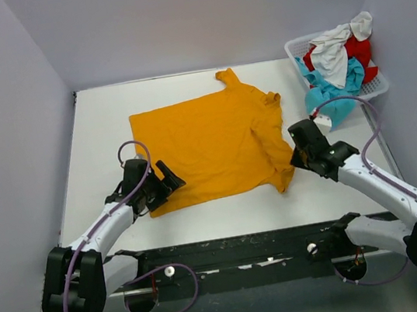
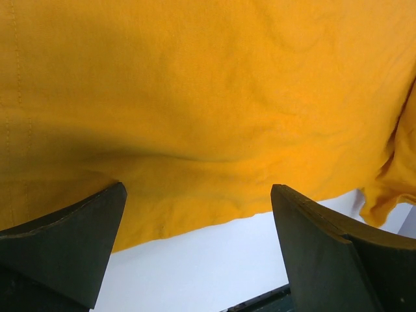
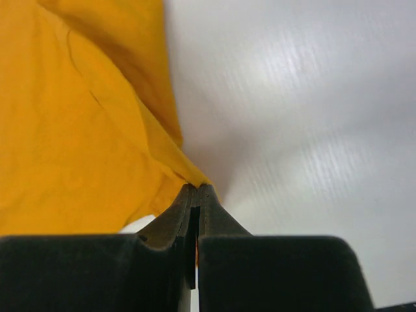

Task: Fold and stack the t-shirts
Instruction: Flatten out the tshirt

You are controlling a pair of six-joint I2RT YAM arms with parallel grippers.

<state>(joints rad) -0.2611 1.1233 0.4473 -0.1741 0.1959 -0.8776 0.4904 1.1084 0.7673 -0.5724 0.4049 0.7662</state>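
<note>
A mustard-orange cloth t-shirt (image 1: 211,144) lies flat and unfolded on the white counter (image 1: 102,125), with the right pincer (image 3: 197,188) pinching its right edge and the left pincer (image 2: 198,187) spread wide at its near hem. Awaiting their turn, red, white and turquoise shirts (image 1: 332,55) sit heaped in the white plastic lattice basket (image 1: 295,49) beyond it.

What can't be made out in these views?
- Top view: how many t-shirts fill the basket; they cover one another.
- Right wrist view: how much orange t-shirt the right gripper pinches; its fingers hide it.
- Left wrist view: most of that shirt, cut off by the frame.
</note>
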